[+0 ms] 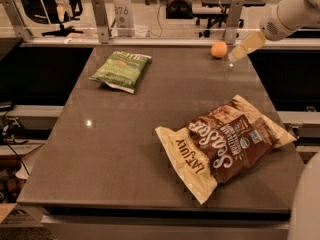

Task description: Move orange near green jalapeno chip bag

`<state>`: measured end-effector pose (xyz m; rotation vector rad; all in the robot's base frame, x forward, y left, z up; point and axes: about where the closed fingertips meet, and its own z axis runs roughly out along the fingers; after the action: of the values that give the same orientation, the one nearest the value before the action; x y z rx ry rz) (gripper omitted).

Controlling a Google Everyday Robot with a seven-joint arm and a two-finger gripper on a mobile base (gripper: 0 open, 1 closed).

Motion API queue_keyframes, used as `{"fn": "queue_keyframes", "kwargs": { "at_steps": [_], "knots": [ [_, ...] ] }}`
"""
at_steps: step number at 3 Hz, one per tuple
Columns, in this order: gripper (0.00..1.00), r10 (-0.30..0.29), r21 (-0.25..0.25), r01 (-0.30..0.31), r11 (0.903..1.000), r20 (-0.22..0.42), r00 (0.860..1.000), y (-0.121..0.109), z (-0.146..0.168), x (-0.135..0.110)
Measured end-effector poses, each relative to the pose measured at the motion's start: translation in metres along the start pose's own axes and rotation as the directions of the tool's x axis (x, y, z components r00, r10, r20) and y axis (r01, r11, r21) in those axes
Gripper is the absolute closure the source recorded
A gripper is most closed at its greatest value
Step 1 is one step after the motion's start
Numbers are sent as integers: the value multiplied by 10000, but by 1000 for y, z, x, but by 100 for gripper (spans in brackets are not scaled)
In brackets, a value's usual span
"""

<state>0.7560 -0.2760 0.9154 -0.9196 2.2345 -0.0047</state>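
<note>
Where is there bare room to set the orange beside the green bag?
The table is bare between the green jalapeno chip bag and the orange, and in front of that bag. Crowded: back right, with the gripper beside the orange; front right, under the brown-and-cream bag.

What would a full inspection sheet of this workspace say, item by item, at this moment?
Surface: dark table, flat, one small glare spot.
Job's things: orange at the far right; green jalapeno chip bag at the far left, well apart from it.
Clutter: brown-and-cream bag lying at the front right.
Grippers: tool just right of the orange, no contact seen.
Cables: dark cable below the table's left side.
Surroundings: metal posts along the back edge.
</note>
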Motion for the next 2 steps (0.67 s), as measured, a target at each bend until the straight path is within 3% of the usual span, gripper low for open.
{"fn": "queue_keyframes", "kwargs": {
  "at_steps": [1, 2],
  "knots": [
    [0, 267, 144, -281, 9995, 887, 9957, 3, 19, -7],
    [0, 365, 155, -390, 9991, 1378, 9898, 8, 40, -11]
  ]
}}
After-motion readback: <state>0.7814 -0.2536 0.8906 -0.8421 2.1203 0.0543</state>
